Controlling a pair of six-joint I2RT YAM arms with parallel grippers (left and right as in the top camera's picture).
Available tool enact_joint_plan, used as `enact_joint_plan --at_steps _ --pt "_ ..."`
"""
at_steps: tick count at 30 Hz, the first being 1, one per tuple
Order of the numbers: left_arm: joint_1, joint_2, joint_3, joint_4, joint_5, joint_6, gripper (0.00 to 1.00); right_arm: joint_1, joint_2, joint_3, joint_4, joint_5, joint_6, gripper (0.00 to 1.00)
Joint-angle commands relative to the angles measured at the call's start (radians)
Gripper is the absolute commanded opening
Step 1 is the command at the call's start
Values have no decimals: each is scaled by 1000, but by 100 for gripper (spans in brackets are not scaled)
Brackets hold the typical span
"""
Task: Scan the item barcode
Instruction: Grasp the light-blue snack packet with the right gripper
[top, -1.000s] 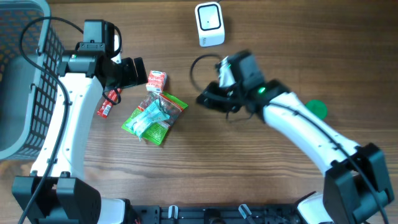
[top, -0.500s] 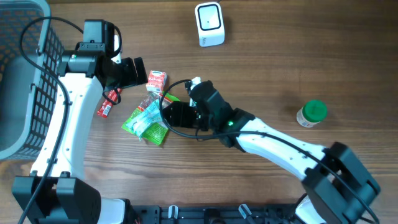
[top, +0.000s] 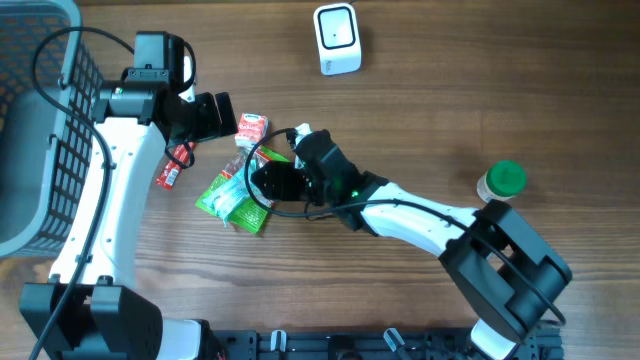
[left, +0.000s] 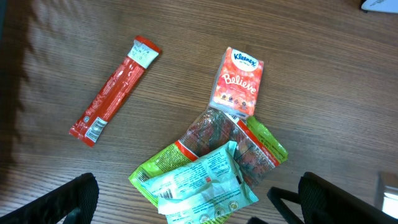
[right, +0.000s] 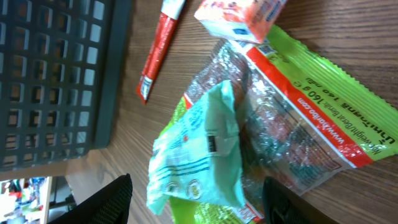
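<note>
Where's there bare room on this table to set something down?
Bare wood: from the white scanner right and down to the green-lidded jar, and the near strip below the green snack bag. Crowded: beside the basket, around the red stick and tissue pack.

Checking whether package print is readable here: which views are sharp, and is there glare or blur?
Left wrist: Kleenex pack and red stick packet sharp, evenly lit; shadow along the left edge. Right wrist: print on the green snack bag legible, its clear window glints; black basket soft. Overhead: even light, labels too small to read.
</note>
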Motion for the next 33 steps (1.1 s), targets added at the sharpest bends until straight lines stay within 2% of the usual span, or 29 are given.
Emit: enact_joint_plan --at_steps 1,7,14,22,29,31,32,33 --pt "-1 1 0 2 -6 -2 100 1 47 20 17 9 -20 67" --pt "-1 1 0 2 -6 -2 100 5 89 20 39 16 29 67" --pt "-1 1 0 2 -6 -2 100 31 100 20 114 13 27 65" --pt "-1 1 0 2 -6 -2 100 32 100 19 113 15 27 65" --pt "-1 1 0 2 -6 -3 100 50 101 19 113 61 26 59" --pt "-1 1 0 2 -6 -3 100 50 101 19 110 80 24 51" --pt "-1 1 0 2 -6 -2 100 50 101 19 104 94 24 42" --pt "-1 1 0 2 -6 -3 100 50 101 19 97 102 24 28"
